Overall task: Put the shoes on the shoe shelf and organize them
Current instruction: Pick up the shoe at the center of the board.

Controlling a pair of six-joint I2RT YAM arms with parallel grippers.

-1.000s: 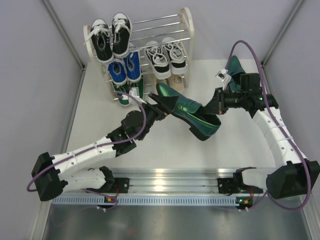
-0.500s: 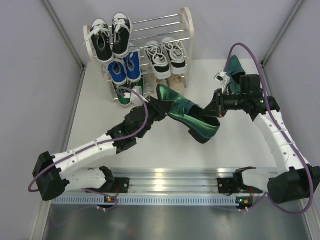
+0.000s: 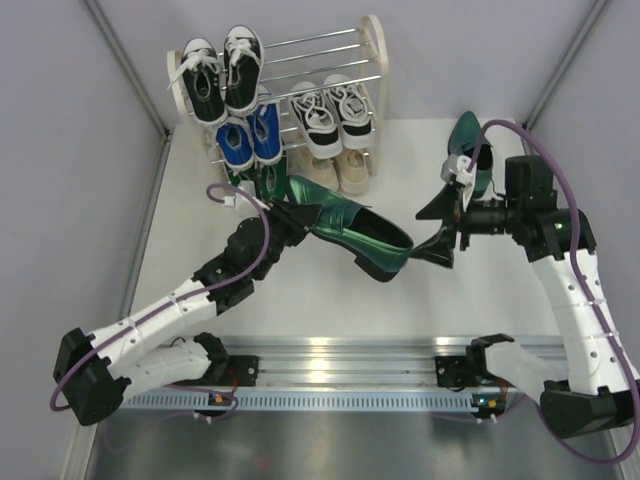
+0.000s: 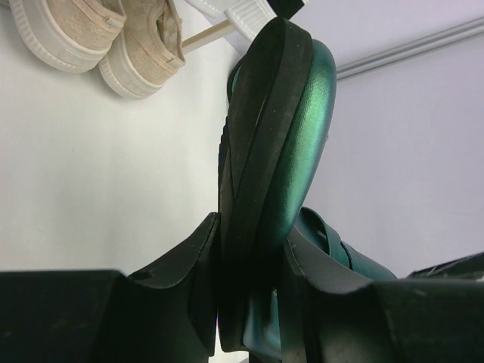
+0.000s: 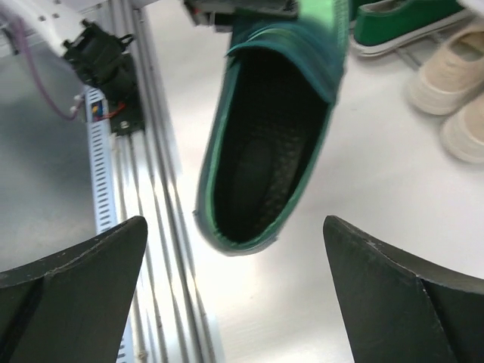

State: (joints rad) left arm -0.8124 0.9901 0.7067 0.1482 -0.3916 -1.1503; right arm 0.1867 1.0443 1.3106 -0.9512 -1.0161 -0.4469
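White tabletop (image 3: 330, 300), grey walls: right claw (image 3: 440, 232) has just sprung wide and let go of the dress shoe (image 3: 350, 232), now held by the left claw (image 3: 292, 215) alone, pinched sole-and-upper near the shelf (image 3: 372, 40), and the right claw is likely to grip it again next, before the left lets go.

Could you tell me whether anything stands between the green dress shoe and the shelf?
Nothing visible does: the dress shoe, in the left tool, is just before the shelf, its top right free.
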